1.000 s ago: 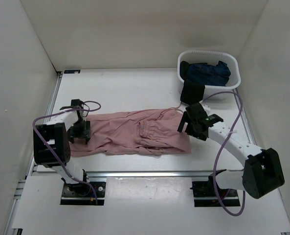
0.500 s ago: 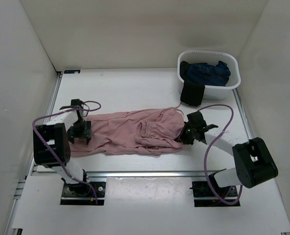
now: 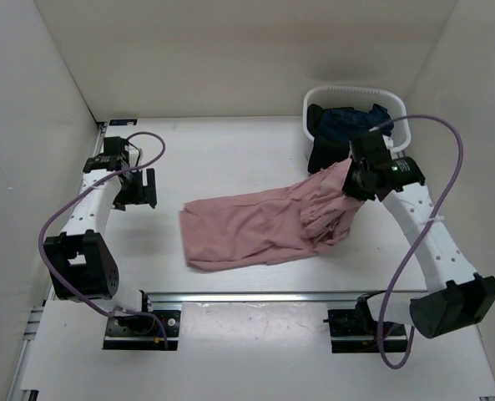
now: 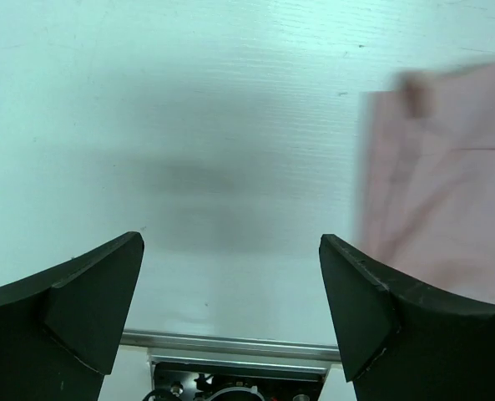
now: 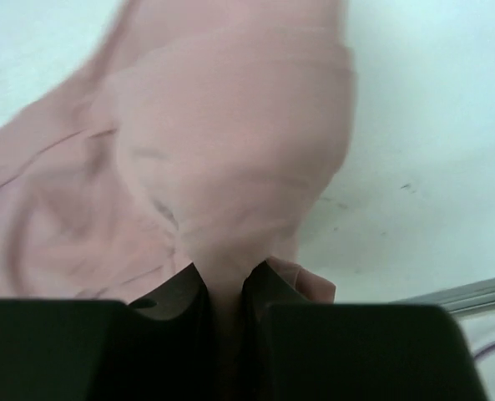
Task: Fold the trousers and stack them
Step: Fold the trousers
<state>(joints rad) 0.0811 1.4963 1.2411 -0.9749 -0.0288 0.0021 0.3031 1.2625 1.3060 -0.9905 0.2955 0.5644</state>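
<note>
White walls box in a white table [image 3: 230,150], and the pink trousers [image 3: 255,238] lie across the middle of it, running left to right. Their left end is flat on the surface with a squared-off edge. Their right end is drawn up off the table into a bunched, hanging fold.

That raised end is in the right gripper [image 3: 351,181], which hangs just in front of the white basket [image 3: 330,90] at the far right corner. From the right wrist camera I see the two dark fingers [image 5: 168,301] closed nearly together, with a thin ridge of pink cloth pinched between them and the rest of the fabric draping away below. The picture is blurred, so I can't be sure which part of the garment is in the grip; it looks like the waist end.

The left gripper [image 3: 136,194] is over bare table on the left side, well apart from the trousers. Its jaws stand wide and nothing is between them. On the left wrist camera only the edge of the pink cloth shows at the right of the view, beyond the right-hand finger [image 4: 356,309], and white table fills the gap.

Inside the basket sits a dark navy garment [image 3: 343,121], and a black piece [image 3: 322,154] hangs over the near rim. A metal rail [image 3: 255,294] runs along the near edge of the table, just beyond the arm bases.
</note>
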